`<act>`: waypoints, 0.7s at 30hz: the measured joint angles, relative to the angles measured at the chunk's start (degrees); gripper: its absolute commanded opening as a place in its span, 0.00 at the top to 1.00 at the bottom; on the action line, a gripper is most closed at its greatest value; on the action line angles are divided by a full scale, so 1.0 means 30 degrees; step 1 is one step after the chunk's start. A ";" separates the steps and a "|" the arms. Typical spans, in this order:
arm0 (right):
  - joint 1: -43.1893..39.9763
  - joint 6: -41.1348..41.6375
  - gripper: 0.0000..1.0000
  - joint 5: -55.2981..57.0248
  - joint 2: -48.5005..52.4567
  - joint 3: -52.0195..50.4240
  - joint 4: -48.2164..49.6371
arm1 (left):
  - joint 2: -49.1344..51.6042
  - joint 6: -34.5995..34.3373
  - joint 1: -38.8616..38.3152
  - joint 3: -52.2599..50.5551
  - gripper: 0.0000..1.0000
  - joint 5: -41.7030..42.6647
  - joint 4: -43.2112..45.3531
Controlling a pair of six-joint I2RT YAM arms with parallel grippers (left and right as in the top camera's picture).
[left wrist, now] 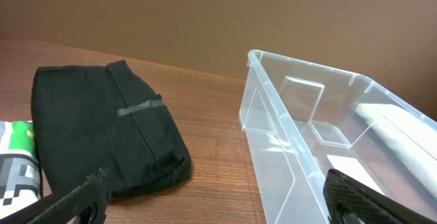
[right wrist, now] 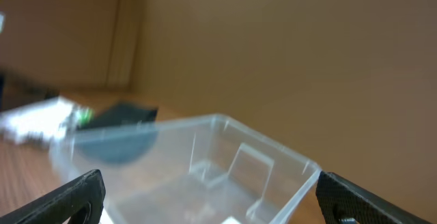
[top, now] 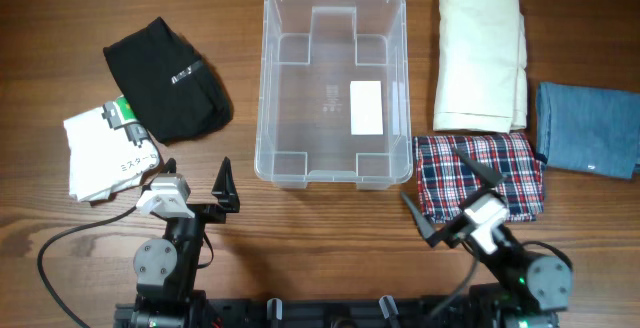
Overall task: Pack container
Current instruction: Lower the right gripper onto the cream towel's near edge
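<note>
The clear plastic container (top: 262, 98) stands empty in the middle of the table, with a white label on its base. It also shows in the left wrist view (left wrist: 273, 104) and, blurred, in the right wrist view (right wrist: 273, 149). My left gripper (top: 197, 178) is open and empty near the container's front left corner, and in its own view (left wrist: 215, 207) bare table lies between its fingers. My right gripper (top: 450, 196) is open and empty over the near left edge of a plaid cloth (top: 490, 173); its own view (right wrist: 215, 203) faces the container.
A black folded garment (top: 168, 90) lies left of the container and shows in the left wrist view (left wrist: 102, 132). A white printed folded shirt lies in front of it. A cream folded cloth (top: 480, 58) and a blue cloth (top: 588, 128) lie to the right.
</note>
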 measured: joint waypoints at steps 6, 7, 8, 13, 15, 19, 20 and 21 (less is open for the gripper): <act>0.0000 0.2586 0.00 0.2987 0.1392 0.4313 -0.3096 | 0.0000 0.0007 0.0000 0.0000 0.00 0.0000 0.0000; 0.0000 0.2805 0.00 0.3534 0.2018 0.5217 -0.3650 | 0.0000 0.0007 0.0000 0.0000 0.00 -0.0007 0.0000; 0.0000 0.2980 0.00 0.4102 0.2739 0.6127 -0.4211 | 0.0000 0.0007 0.0000 0.0000 0.00 -0.0007 0.0000; 0.0000 0.2754 0.00 0.5566 0.7016 1.0681 -0.7708 | 0.0000 0.0007 0.0000 0.0000 0.00 0.0000 0.0007; 0.0000 0.2433 0.00 0.5778 0.8881 1.2706 -0.9559 | 0.0000 0.0007 0.0000 0.0000 0.00 -0.0007 0.0007; 0.0000 0.2062 0.00 0.6127 1.2772 1.7274 -1.4593 | 0.0000 0.0007 0.0000 0.0000 0.00 -0.0007 0.0007; 0.0000 0.2018 0.00 0.6142 1.3427 1.8047 -1.5540 | 0.0000 0.0007 0.0000 0.0000 0.00 -0.0007 0.0007; 0.0000 0.1938 0.00 0.6207 1.4338 1.9212 -1.7347 | 0.0000 0.0007 0.0000 0.0000 0.00 -0.0007 0.0000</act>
